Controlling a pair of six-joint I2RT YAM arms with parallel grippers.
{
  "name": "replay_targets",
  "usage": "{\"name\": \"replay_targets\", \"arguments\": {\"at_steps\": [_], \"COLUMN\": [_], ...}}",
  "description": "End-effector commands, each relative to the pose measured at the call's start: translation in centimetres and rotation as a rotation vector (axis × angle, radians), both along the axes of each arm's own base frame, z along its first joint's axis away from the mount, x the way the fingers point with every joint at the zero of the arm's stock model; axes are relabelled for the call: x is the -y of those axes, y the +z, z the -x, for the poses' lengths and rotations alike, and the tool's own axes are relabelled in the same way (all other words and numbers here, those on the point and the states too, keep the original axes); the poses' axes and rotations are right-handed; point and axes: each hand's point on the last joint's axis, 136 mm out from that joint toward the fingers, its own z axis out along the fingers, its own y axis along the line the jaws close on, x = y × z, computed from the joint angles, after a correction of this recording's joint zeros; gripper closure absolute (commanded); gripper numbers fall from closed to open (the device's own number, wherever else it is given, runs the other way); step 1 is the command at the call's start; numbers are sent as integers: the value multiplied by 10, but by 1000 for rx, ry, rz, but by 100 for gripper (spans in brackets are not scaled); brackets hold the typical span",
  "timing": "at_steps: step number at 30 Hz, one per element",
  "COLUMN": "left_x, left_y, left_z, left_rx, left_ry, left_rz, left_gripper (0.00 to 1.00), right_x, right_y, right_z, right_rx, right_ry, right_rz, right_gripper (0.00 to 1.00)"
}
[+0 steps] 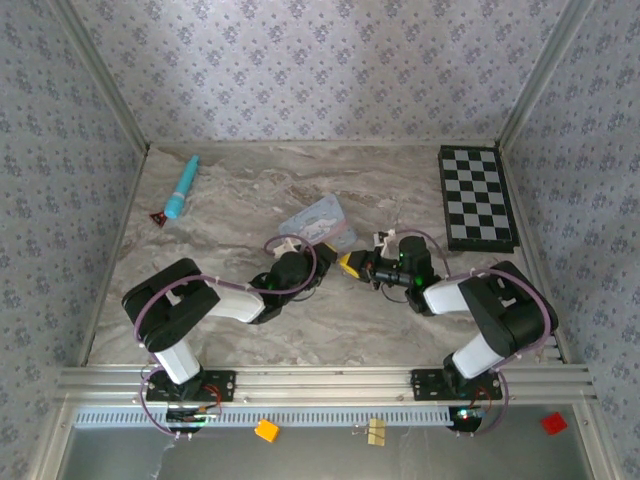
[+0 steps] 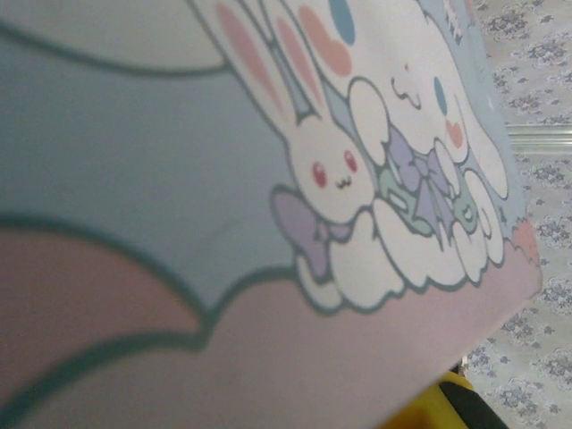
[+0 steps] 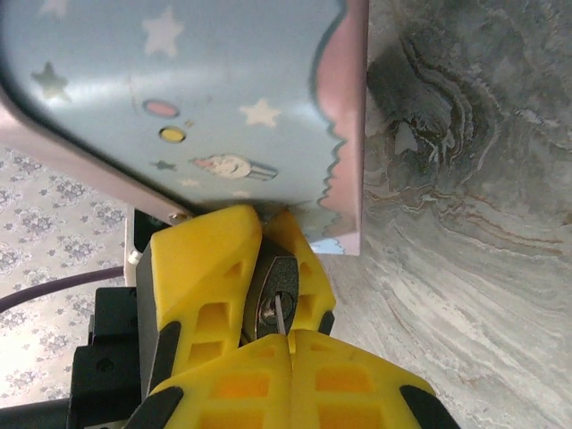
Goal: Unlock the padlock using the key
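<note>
I see the pale blue tin (image 1: 318,218) mid-table. Just beside its edge, my left gripper (image 3: 266,241) is clamped on the padlock (image 3: 271,290). My right gripper (image 3: 290,353) pinches the key (image 3: 280,317), its tip at the keyhole.

Tabletop (image 1: 240,200): grey-beige marble w/ darker veins. Walls (image 1: 320,70): pale lilac-grey wallpaper, repeating small floral sprigs. Board (image 1: 477,197): black & white checks. Stick (image 1: 182,187): turquoise. Tin (image 2: 179,179): pale blue w/ pink scalloped band, dark teal outlines, 2 white cartoon animals w/ lilac bows, 1 w/ pink ears; elsewhere white stars on blue. Yellow: left gripper's fingers (image 3: 197,286) & right gripper's fingers (image 3: 357,384). Padlock (image 3: 268,286): black, silvery centre. Key (image 3: 280,315): prob. silver, too thin to be sure. Cable (image 3: 54,288): purple.
</note>
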Motion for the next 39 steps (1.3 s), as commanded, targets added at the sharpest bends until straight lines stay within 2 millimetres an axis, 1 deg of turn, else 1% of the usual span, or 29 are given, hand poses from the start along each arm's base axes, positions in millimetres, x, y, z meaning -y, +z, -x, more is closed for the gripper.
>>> {"name": "replay_targets", "arguments": {"at_steps": [1,3,6,12,16,18,23,26,28,33,36,39], "left_x": [81,81,80,81,80,79,80,79,77,58,49,46], "left_y": [79,78,76,75,74,73,73,72,70,60,63,71], "left_z": [100,100,99,99,99,99,99,98,96,82,71,62], "left_rx": [93,93,90,89,88,89,89,89,87,80,93,114], "left_ry": [-507,-506,-502,-502,-499,-499,-499,-495,-486,-429,-404,-395], "left_rz": [229,226,224,234,228,227,225,221,218,190,191,197], "left_gripper": [100,100,100,100,100,100,100,100,100,100,100,100], "right_x": [11,13,13,3,10,11,1,-9,-14,-16,-22,-29], "right_y": [30,26,27,28,20,19,25,33,38,41,45,46], "right_z": [-48,-49,-50,-46,-46,-46,-42,-35,-26,-4,9,18], "right_rx": [147,142,143,152,139,135,144,155,161,172,188,195], "right_ry": [-163,-169,-174,-150,-164,-165,-141,-118,-104,-99,-88,-78], "right_rz": [-31,-28,-37,-27,-16,-24,-35,-48,-59,-36,-29,-20], "right_gripper": [100,100,100,100,100,100,100,100,100,100,100,100]}}
